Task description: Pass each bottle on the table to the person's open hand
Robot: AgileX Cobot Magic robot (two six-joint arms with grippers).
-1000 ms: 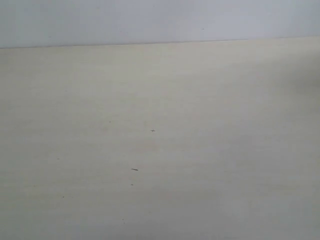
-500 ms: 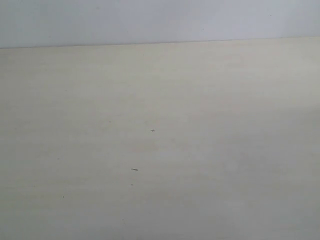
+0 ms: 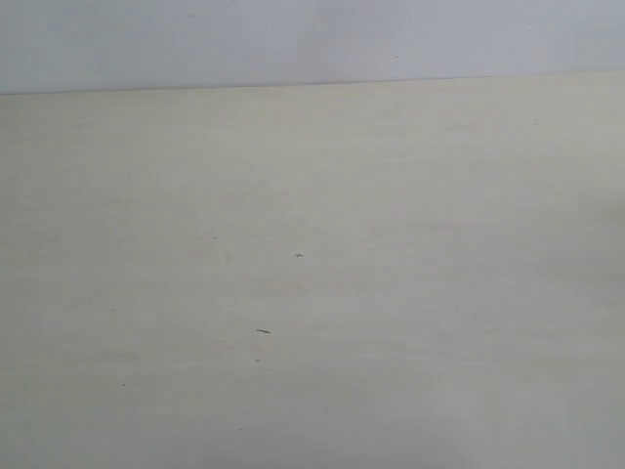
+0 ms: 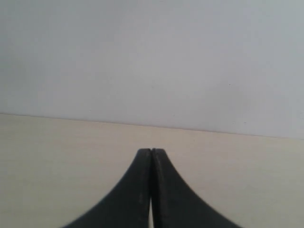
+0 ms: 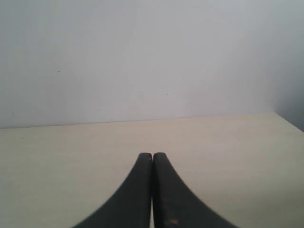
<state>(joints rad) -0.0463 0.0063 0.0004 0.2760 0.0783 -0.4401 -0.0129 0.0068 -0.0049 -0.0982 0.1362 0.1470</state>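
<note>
No bottle appears in any view. The desk (image 3: 391,293) shows only bare surface with a few dark specks (image 3: 263,331), and the person's open hand is not in view. I expect a drink bottle to be light, smooth and prone to slipping, so I would grip mid-body, below the cap. The left end effector (image 4: 151,152) and right end effector (image 5: 152,156) both have jaws pressed together, holding nothing. Each arm sits low over the desk, aimed level toward its far edge and the wall (image 3: 293,39).

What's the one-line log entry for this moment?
left gripper: shut, empty | right gripper: shut, empty | table: only tiny dark specks visible | bottles, person's hand: not in view
</note>
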